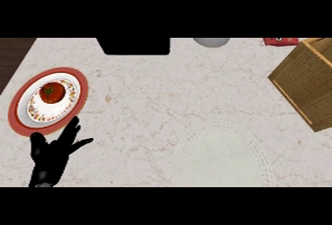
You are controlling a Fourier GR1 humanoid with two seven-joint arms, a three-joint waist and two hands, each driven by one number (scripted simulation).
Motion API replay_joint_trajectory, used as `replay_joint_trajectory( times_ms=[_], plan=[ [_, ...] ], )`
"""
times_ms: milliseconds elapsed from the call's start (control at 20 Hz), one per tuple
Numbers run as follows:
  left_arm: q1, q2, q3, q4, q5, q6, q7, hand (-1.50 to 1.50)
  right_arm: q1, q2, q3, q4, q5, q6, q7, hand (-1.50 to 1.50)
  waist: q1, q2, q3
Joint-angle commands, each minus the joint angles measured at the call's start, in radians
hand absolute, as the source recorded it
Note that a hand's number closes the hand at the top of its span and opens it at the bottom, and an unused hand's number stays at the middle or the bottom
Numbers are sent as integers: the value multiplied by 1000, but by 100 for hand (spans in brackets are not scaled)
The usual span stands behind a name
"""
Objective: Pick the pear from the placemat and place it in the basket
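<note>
Sitting on the plate (34,115): a tomato (52,92); basket (304,83) interior hidden.

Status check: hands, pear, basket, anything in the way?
Left hand open, resting lower left by the red plate. Right hand not in view. No pear visible; pale placemat bare. Basket at right edge, nothing blocking it.

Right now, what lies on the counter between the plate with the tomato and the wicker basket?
In the head view, only bare marble counter lies between the plate and the basket. The pale placemat sits lower, nearer the robot.
</note>
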Motion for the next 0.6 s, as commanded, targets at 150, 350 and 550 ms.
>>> replay_joint_trajectory(
  times_ms=[150,350,550],
  plan=[
    [30,-17,-39,60,-27,-20,34,0,-112,1,101,245,144,28,-169,150,28,15,-7],
    [-38,-2,-16,70,-18,-30,96,0,-154,64,175,304,193,1,-186,150,17,12,-7],
    [21,-45,-52,89,-68,-5,20,0,-223,109,207,411,195,4,-193,150,21,12,-8]
  ],
)
